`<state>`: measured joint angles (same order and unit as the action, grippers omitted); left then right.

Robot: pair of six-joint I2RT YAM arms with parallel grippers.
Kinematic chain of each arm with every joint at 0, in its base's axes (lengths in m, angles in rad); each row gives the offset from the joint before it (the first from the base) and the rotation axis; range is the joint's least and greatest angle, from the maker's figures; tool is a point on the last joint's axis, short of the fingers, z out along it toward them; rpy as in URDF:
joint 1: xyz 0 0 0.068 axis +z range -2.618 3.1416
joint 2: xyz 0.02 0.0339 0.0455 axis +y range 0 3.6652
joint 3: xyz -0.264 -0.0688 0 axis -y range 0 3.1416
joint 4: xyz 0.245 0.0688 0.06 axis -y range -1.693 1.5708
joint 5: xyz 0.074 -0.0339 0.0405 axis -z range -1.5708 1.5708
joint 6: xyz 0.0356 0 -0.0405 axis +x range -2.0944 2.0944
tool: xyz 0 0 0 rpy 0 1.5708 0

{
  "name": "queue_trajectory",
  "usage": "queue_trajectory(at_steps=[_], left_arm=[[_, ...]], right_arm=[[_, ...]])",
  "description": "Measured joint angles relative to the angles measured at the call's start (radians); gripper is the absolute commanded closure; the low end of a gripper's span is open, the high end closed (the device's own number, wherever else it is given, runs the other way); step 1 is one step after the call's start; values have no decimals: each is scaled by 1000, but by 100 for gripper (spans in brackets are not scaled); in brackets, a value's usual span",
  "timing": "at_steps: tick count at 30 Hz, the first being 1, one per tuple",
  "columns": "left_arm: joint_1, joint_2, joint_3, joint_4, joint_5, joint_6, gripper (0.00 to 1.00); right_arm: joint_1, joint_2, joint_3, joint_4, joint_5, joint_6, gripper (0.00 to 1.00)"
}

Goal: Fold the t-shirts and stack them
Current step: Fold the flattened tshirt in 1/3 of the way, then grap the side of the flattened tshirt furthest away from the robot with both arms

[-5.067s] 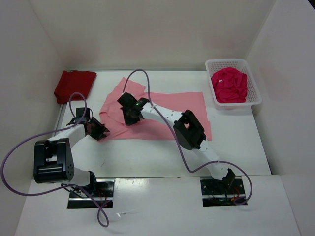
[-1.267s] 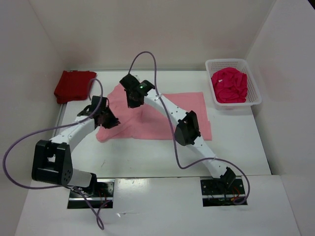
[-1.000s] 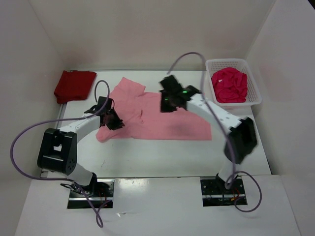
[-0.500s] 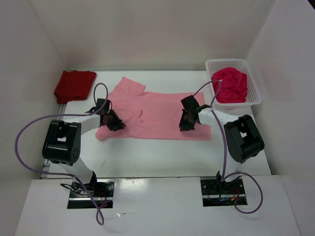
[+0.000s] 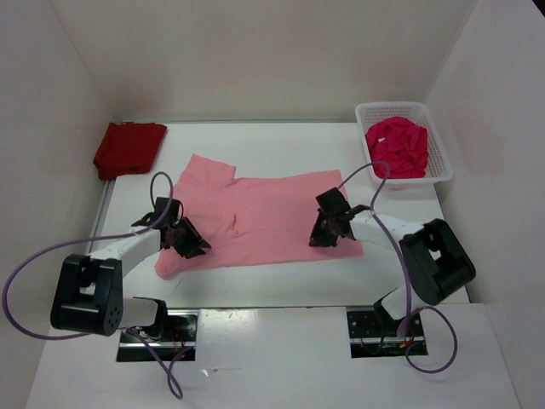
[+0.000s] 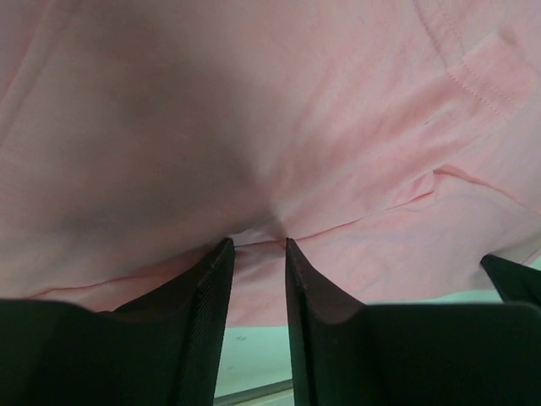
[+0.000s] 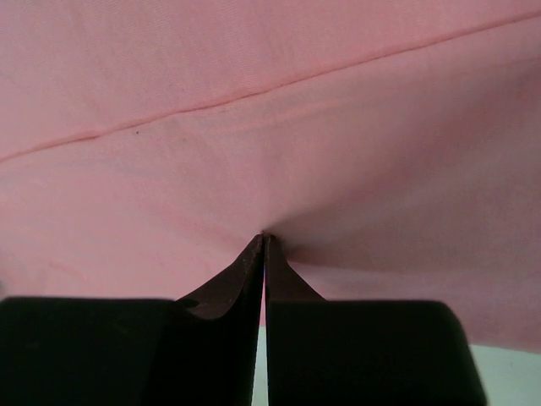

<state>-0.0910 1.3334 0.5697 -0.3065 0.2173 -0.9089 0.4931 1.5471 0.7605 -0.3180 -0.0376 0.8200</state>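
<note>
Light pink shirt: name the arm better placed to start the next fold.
Right, probably: the right gripper is shut on the near edge of the light pink shirt, puckering it, while the left gripper has its jaws parted.

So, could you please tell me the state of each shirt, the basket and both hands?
light pink shirt: spread out, not folded.
dark red shirt: folded.
magenta shirt: crumpled in the basket.
basket: upright, holding that shirt.
left hand: part open, on the light pink shirt.
right hand: shut on the light pink shirt.
</note>
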Motion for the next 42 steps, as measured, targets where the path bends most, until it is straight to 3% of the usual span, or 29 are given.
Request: queue_trajectory(at_steps=[3, 6, 12, 15, 19, 28, 38, 41, 42], left_arm=[[-14, -66, -43, -29, 14, -25, 57], [-23, -92, -30, -102, 12, -28, 55], [-7, -34, 304, -178, -68, 70, 59], [18, 90, 517, -93, -109, 124, 69], [48, 351, 769, -24, -170, 201, 72], [80, 929, 1273, -101, -312, 357, 57], [67, 1050, 1440, -158, -357, 417, 47], [53, 1066, 1465, -158, -362, 433, 49], [48, 1071, 1469, -158, -362, 435, 55]], right_arm=[[16, -109, -103, -19, -24, 41, 92], [19, -227, -171, -80, -35, 77, 82], [-30, -274, -40, -148, -50, 47, 76], [-35, -268, 58, -132, -67, 17, 84], [-35, -234, 106, -94, -103, -19, 89], [-40, -153, 128, -92, -148, -85, 86], [-42, -87, 149, -85, -189, -124, 86], [-42, -74, 149, -85, -191, -130, 86], [-42, -71, 149, -85, -192, -132, 86]])
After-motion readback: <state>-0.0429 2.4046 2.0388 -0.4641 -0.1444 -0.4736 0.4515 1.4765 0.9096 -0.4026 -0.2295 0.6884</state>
